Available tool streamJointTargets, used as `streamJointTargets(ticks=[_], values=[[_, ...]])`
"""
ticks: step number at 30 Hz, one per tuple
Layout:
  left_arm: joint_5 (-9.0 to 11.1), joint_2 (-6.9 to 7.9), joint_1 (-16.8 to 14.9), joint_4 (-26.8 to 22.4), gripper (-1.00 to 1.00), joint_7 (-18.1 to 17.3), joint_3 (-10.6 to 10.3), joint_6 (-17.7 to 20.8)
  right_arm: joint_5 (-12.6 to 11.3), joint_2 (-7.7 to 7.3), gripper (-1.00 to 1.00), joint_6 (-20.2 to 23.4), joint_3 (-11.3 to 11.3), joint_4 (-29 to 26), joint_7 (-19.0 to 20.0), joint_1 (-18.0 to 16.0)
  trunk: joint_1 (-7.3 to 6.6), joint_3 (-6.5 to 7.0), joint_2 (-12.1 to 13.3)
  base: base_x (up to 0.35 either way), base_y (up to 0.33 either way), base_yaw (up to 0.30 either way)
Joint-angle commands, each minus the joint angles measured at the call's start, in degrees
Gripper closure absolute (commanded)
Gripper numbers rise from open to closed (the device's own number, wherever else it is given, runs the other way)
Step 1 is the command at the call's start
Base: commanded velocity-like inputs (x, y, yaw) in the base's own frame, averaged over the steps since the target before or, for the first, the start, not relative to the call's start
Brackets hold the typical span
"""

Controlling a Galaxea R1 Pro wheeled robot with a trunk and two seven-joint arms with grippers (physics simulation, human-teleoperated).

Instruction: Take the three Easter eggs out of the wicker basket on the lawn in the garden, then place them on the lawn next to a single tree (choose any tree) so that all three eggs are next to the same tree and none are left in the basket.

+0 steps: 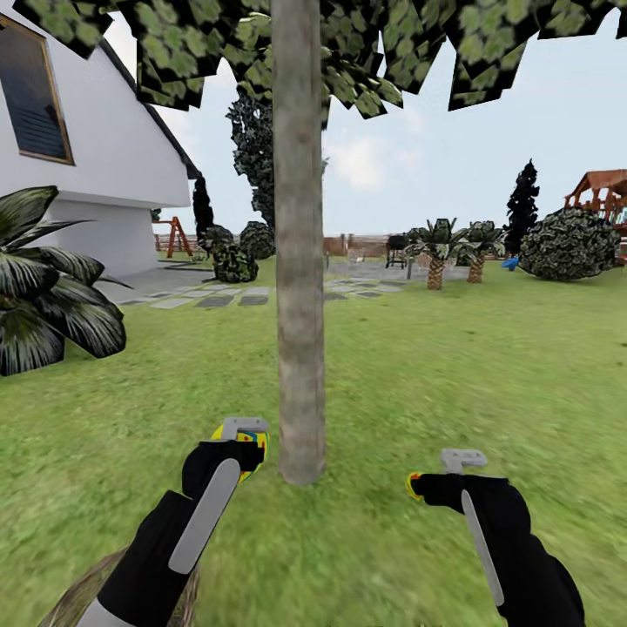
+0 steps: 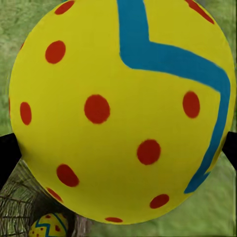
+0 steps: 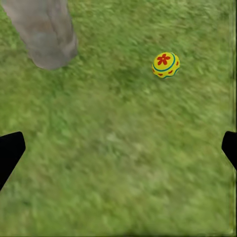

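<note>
Easter egg (image 2: 118, 108) clamped in left gripper (image 1: 241, 450) beside the tree (image 1: 299, 261), second egg (image 2: 48, 225) lying in the wicker basket (image 2: 19, 205), third egg (image 3: 166, 64) on the lawn (image 3: 118, 148) near the trunk, right gripper (image 3: 118, 153) spread wide, holding nothing.

The head camera looks forward over the lawn (image 1: 453, 383), the tree (image 1: 299, 261) at frame centre. The right wrist camera looks down at grass and that trunk's base (image 3: 47, 34), upper left. The left wrist camera sits tight against an egg (image 2: 118, 108).
</note>
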Motion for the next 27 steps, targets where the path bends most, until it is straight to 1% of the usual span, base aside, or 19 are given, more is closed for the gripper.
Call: streamJointTargets(ticks=[1, 8, 11, 27], values=[[0.5, -0.01, -0.1, 0.0, 1.00, 0.6, 0.0, 0.2, 0.5, 0.04, -1.00, 0.2, -0.1, 0.0, 0.4, 0.0, 0.00, -0.07, 0.0, 0.000, -0.315, -0.294], [0.5, -0.11, -0.1, 0.1, 1.00, 0.6, 0.0, 0.2, 0.5, 0.03, -1.00, 0.2, -0.1, -0.1, 0.4, 0.0, 0.00, -0.07, 0.0, 0.000, -0.317, -0.293], [0.5, -0.15, -0.1, 0.3, 1.00, 0.7, 0.0, 0.2, 0.5, -0.02, -1.00, 0.2, 0.0, -0.1, 0.4, 0.0, 0.00, -0.07, 0.0, 0.000, -0.318, -0.183], [0.4, -0.15, -0.1, 0.6, 1.00, 1.2, 0.0, 0.2, 0.6, -0.24, -1.00, 0.2, 0.0, -0.3, 0.5, 0.0, 0.00, -0.07, 0.0, 0.000, -0.318, -0.012]])
